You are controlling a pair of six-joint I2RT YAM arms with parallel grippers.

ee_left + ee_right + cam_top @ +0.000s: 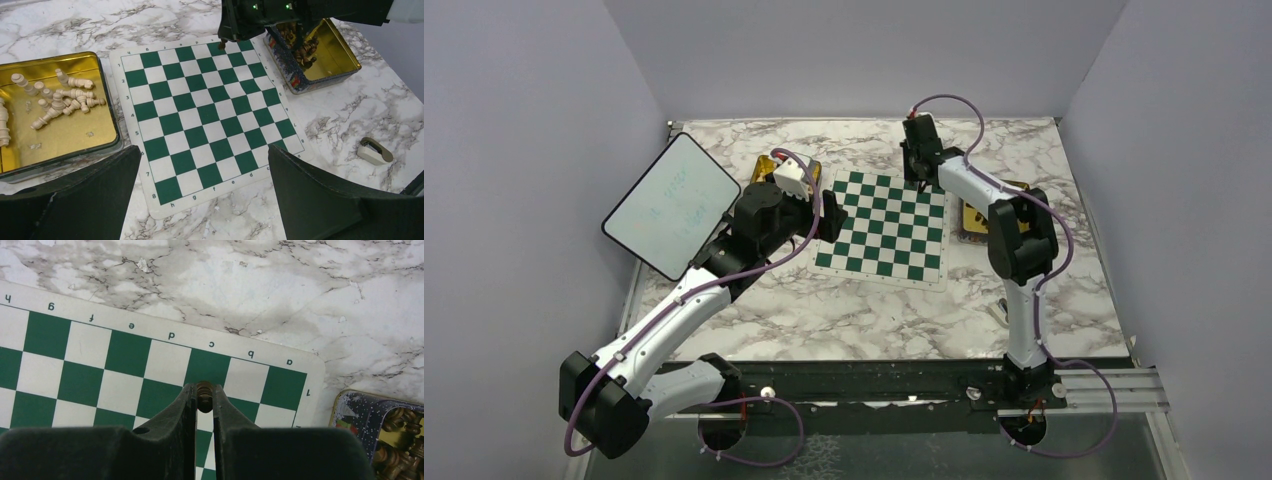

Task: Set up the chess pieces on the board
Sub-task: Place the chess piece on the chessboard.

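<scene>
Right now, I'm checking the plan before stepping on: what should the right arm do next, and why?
Probably ease the right gripper down and open it: it is shut on a dark piece near the far edge of the board, where no piece stands yet.

right end effector (204,399) clamping dark chess piece (204,396) | above board (125,365) c-file edge squares

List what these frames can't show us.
Dark piece: right wrist view, fingers of the right hand hide all but its top; type unclear.
Whether it touches the board: same view, hidden by fingers.
Dark-piece tin: left wrist view, right arm covers part.
Cream-piece tray: left wrist view, left edge cuts it.
Tablet writing: top view, too faint.
</scene>
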